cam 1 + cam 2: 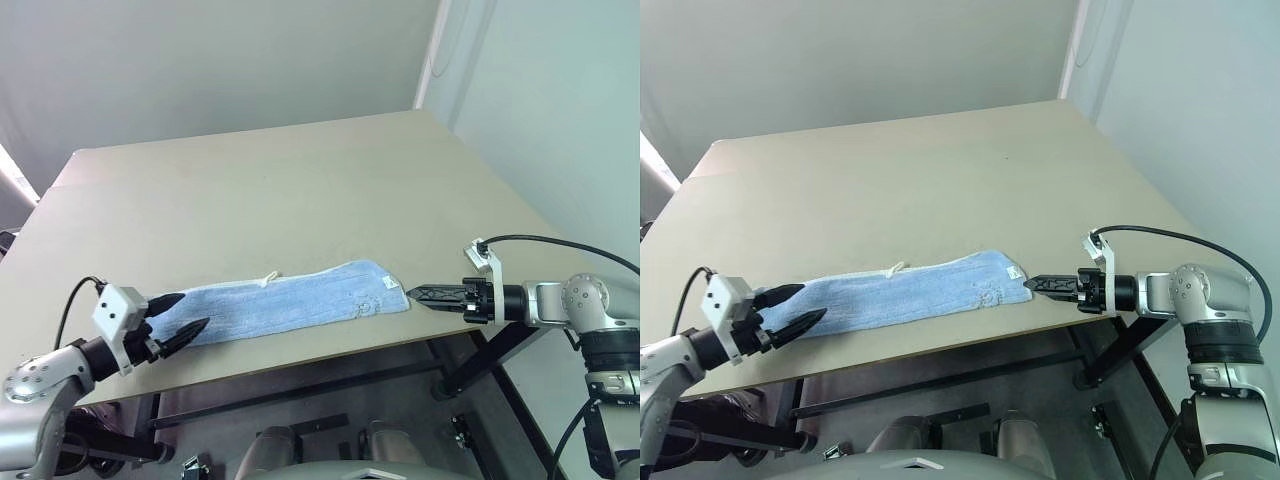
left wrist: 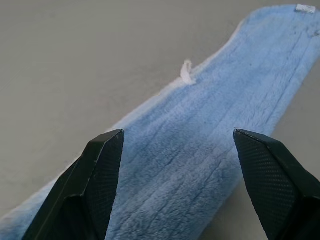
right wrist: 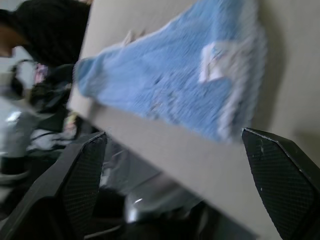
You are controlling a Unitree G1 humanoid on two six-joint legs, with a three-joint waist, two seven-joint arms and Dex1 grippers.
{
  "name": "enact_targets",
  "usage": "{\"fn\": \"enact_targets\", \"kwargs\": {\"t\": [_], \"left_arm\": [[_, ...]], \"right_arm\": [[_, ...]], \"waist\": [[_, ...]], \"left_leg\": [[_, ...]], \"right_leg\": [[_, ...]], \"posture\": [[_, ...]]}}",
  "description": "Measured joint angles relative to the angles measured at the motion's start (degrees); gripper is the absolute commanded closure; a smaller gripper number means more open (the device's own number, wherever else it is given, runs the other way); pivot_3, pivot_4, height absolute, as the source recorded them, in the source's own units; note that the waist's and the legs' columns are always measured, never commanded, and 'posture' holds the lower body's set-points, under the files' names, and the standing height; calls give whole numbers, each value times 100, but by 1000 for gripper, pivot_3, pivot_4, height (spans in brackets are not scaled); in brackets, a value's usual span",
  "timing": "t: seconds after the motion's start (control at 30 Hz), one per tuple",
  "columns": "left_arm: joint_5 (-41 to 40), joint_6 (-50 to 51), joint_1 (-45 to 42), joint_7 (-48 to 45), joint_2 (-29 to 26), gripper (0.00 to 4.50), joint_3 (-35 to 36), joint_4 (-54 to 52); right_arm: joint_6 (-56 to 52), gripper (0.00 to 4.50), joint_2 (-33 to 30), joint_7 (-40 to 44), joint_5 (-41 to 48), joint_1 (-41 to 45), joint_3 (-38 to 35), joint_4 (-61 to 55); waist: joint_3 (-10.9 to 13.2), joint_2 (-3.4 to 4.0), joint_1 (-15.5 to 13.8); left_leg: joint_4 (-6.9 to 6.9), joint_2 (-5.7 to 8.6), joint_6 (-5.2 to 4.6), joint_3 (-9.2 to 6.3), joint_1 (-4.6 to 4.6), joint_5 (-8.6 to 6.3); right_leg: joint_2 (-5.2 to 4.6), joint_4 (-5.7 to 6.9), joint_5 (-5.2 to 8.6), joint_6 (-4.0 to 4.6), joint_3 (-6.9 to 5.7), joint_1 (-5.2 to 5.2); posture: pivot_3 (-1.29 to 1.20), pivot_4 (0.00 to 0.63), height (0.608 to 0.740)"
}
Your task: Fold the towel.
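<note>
The towel is light blue, a soft terry with faint ribbed lines running along its length, edged in white stitching. A small white loop sits on its far edge and a white label near one end. The table under it is plain beige. Both grippers, the left gripper and the right gripper, have black fingers with a fine dotted texture.

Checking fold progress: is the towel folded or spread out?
Folded lengthwise into a long narrow strip: the towel lies flat on the table, not yet folded end to end.
</note>
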State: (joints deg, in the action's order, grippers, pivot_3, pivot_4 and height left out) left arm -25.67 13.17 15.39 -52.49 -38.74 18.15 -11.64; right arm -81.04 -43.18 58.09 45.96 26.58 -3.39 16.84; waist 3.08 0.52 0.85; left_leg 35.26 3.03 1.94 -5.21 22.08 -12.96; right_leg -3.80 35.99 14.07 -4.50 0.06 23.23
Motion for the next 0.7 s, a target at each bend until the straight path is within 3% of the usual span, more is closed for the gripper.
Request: {"fn": "enact_targets", "kwargs": {"t": [0.4, 0.7], "left_arm": [[161, -108, -162, 37, 76, 820, -221, 86], [264, -127, -32, 61, 79, 820, -223, 147]], "right_arm": [[-469, 32, 764, -133, -252, 731, 226, 1239], [-579, 32, 130, 303, -253, 696, 326, 1223]], "waist": [[0, -13, -11], [0, -15, -15]], "left_leg": [[-1, 0, -3, 6, 1, -1], [0, -1, -4, 6, 1, -2]], "right_leg": [[3, 5, -4, -1, 2, 7], [3, 5, -4, -3, 1, 7]], "posture": [[0, 0, 740], [0, 0, 740]]}}
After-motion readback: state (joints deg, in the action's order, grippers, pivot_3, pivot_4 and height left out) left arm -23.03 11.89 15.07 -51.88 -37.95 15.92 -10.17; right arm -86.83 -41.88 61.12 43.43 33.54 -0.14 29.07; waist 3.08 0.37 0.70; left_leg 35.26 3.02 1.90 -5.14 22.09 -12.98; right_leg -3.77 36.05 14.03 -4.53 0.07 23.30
